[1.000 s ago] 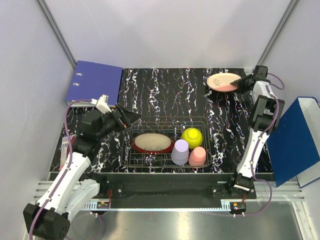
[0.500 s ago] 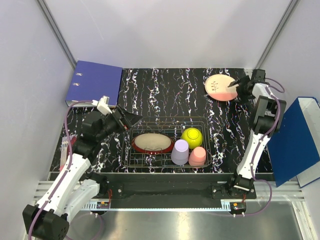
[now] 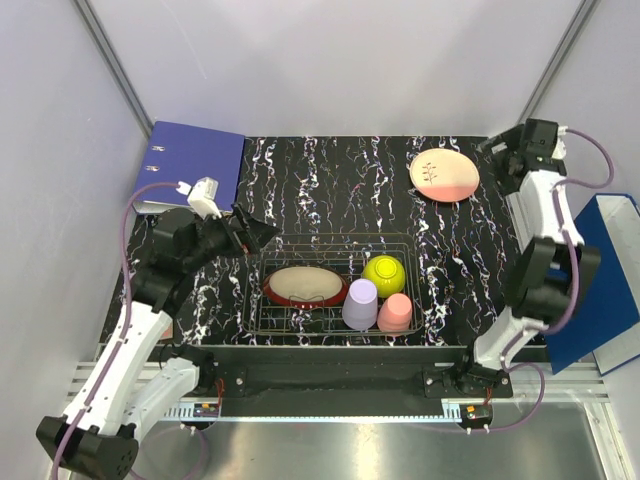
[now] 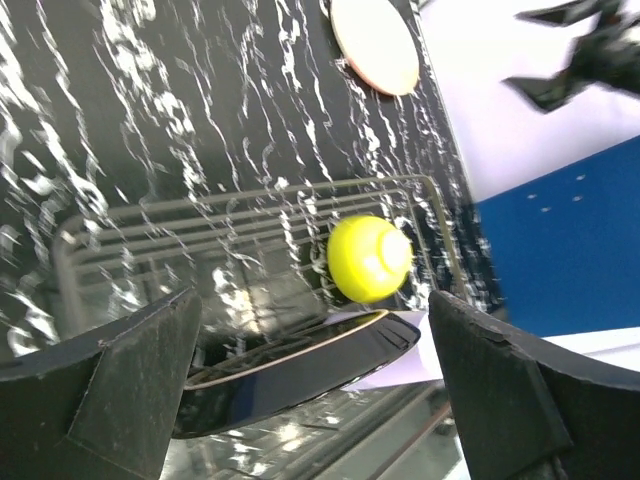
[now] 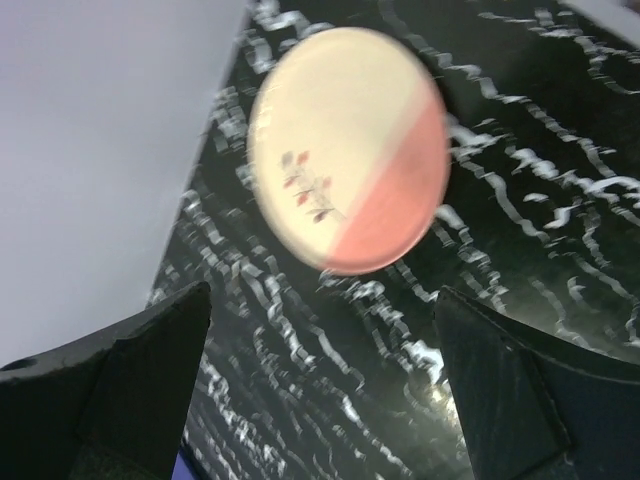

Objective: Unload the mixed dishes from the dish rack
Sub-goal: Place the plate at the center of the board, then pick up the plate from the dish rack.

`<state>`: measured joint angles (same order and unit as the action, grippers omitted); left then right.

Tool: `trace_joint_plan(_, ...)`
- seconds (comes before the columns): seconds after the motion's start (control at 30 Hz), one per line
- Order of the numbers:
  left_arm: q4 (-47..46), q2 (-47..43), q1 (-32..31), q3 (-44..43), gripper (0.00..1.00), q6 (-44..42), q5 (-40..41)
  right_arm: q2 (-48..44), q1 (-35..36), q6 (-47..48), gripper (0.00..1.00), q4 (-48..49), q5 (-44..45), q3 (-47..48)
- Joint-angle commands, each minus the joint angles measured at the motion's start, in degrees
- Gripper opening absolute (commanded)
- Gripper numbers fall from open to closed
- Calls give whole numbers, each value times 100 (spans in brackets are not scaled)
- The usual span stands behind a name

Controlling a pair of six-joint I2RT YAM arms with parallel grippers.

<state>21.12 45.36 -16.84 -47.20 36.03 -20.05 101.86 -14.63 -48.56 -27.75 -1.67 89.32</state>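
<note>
The right gripper (image 3: 500, 150) has released the cream-pink plate (image 3: 445, 174): one dish unloaded, jaws wide, empty. The left gripper (image 3: 262, 232) gapes empty by the dish rack (image 3: 320, 240).

Top external: fixed, high behind the arm bases, looking down on the whole table (image 3: 330, 170).
Left wrist: close over the dish rack (image 4: 250, 195), tilted, facing far right.
Right wrist: close above the cream-pink plate (image 5: 347, 150), facing down.
All three views share that plate. Top and left wrist also share the dish rack and the yellow-green bowl (image 4: 369, 258).
</note>
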Motion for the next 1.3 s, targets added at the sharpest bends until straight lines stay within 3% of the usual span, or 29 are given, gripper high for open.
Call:
trace_joint_plan(0.0,461,-177,-222,-597,99,-1465,352,-1255,899,337,99,943,-262,-555)
trace_joint_plan(0.13,323,-212,-907,-563,99,-2397,749,-2326,1716,733,96,1666,-1018,-1423)
trace_joint_plan(0.23,15,-379,-1479,-195,99,-3600,792,-3011,2201,742,96,1860,-1370,-2047)
trace_joint_plan(0.27,-73,-440,-1689,-63,99,-4386,775,-3206,2263,699,95,1904,-1484,-2224)
trace_joint_plan(0.4,-372,-520,-1823,360,99,-5439,495,-4189,2474,637,94,2010,-1739,-2910)
trace_joint_plan(0.6,-591,-186,-1946,317,99,-5441,72,-4964,2509,926,94,1493,-2065,-3061)
trace_joint_plan(0.87,-240,411,-1972,-79,99,-5668,-429,-5265,2501,1032,93,1237,-2083,-3227)
trace_joint_plan(1.27,-600,956,-1981,378,80,-6178,-719,-5247,2501,936,93,1359,-2170,-3465)
